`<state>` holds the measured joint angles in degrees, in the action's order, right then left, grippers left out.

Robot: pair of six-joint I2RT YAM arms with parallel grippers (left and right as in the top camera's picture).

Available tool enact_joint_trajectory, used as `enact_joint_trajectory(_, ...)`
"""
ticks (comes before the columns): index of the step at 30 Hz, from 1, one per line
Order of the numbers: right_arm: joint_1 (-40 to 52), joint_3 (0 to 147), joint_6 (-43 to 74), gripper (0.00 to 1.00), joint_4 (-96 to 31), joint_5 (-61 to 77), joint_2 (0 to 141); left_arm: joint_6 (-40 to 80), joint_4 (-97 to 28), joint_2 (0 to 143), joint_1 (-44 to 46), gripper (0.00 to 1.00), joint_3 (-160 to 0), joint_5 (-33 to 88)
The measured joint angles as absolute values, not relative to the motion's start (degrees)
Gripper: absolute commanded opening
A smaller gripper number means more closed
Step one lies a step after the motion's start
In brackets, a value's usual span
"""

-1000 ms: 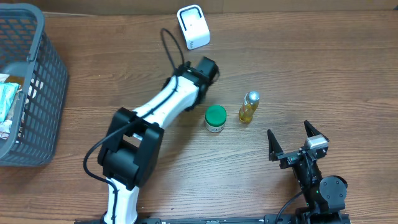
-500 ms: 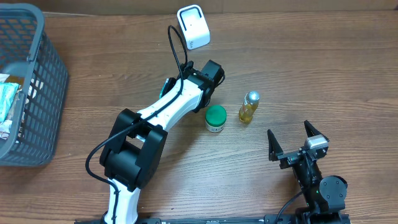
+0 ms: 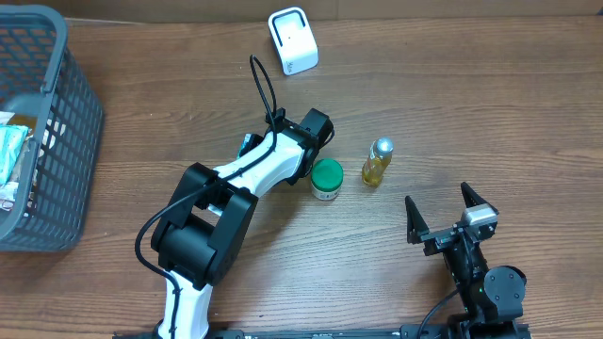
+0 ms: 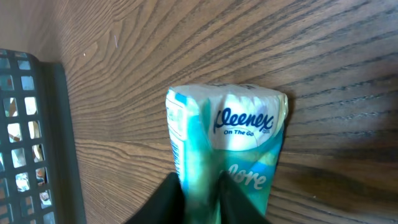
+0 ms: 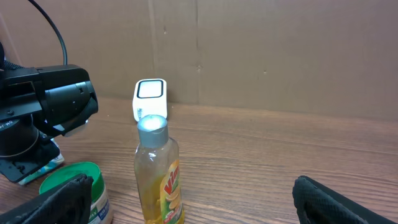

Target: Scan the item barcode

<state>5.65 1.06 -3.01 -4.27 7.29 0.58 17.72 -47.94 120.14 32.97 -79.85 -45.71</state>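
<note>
**Left gripper** (image 4: 200, 190): the jaws are nearly closed. The fingers (image 4: 171, 199) flank the near end of the tissue pack (image 4: 230, 137). The pack bunches between them, so it appears pinched, though the wrist view cuts off the pads.

**Pack long axis:** it runs straight out ahead of the jaws, in line with them. The printed brand face is toward the wrist camera, and no barcode shows on that face.

**Scanner** (image 3: 293, 40): it stands beyond the pack's far end, somewhat to the right of the pincer and well apart from it. Bare table (image 3: 452, 85) lies between. The left arm is much the nearer.

**Right gripper** (image 3: 439, 205): the jaws are spread wide and empty, far off to the right.

**Clearances:**
- The green-lidded jar (image 3: 327, 179) is just right of the left wrist, with the bottle (image 3: 377, 162) beyond it.
- The basket (image 4: 31, 137) is to the pincer's left.

The route to the scanner is judged open. The pack will probably need rotating to present its code.
</note>
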Motion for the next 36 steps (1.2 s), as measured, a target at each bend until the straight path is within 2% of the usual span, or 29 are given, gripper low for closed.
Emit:
enact_joint_trajectory(2, 5.7, 1.1, -3.0, 1.0, -4.3, 7.3, 0.6, 17.9, -48.0, 120.1, 33.0, 0.38, -79.9, -45.7)
enact_joint_trajectory(6, 5.7, 1.1, -3.0, 1.0, -4.3, 7.3, 0.6, 18.1, -48.0, 120.1, 33.0, 0.43, -79.9, -45.7)
enact_joint_trajectory(17, 5.7, 1.1, -3.0, 1.0, -4.3, 7.3, 0.6, 18.3, -48.2, 120.1, 33.0, 0.34, -79.9, -43.1)
enact_joint_trajectory(21, 5.7, 1.1, -3.0, 1.0, -4.3, 7.3, 0.6, 18.3, -48.4, 120.1, 33.0, 0.36, -80.0, -42.3)
enact_joint_trajectory(24, 5.7, 1.1, -3.0, 1.0, -4.3, 7.3, 0.6, 18.5, -48.6, 120.1, 33.0, 0.4, -80.0, -42.1)
enact_joint_trajectory(36, 5.7, 1.1, -3.0, 1.0, -4.3, 7.3, 0.6, 20.3, -48.6, 119.0, 33.0, 0.42, -80.1, -39.4)
